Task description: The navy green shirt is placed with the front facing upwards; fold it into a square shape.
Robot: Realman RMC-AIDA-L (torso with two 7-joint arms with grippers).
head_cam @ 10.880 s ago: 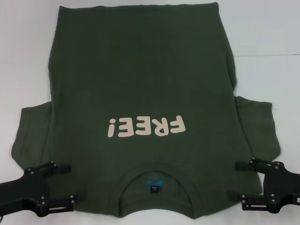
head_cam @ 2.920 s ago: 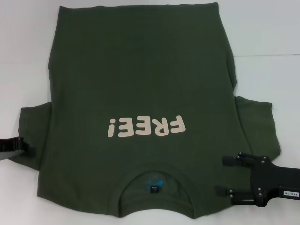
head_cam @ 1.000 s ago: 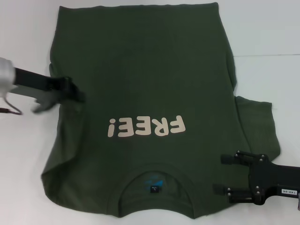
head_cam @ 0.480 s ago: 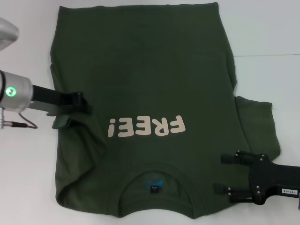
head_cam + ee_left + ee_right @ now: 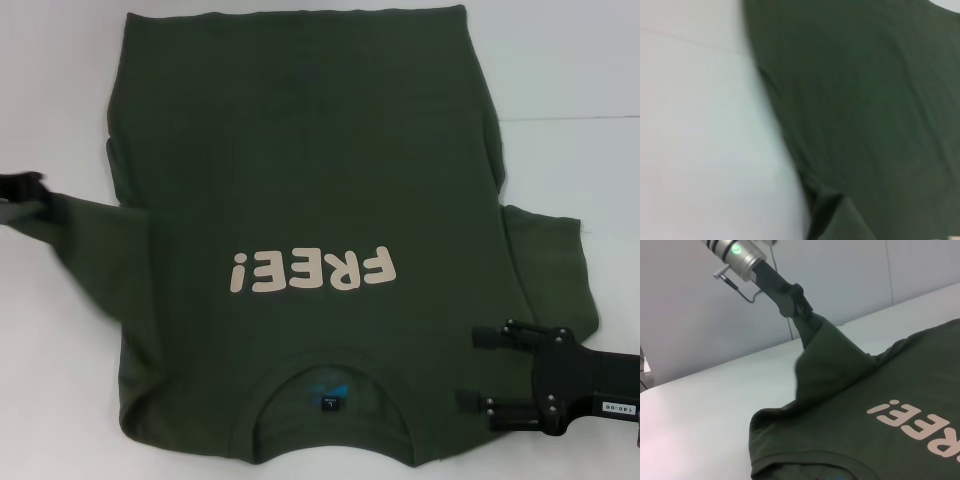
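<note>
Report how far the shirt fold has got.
Barely begun. Done: nothing; the navy green shirt lies flat, print up. In hand: the left end effector is shut on the left sleeve, lifting it off the table. The right end effector waits open by the right sleeve. Left: every fold.

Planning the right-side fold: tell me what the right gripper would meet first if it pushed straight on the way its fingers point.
The right gripper is open, fingers aimed toward the navy green shirt. Going straight on, it would pass above the shirt's shoulder fabric and first meet the shirt around the collar, though its exact height above the cloth is unclear.
</note>
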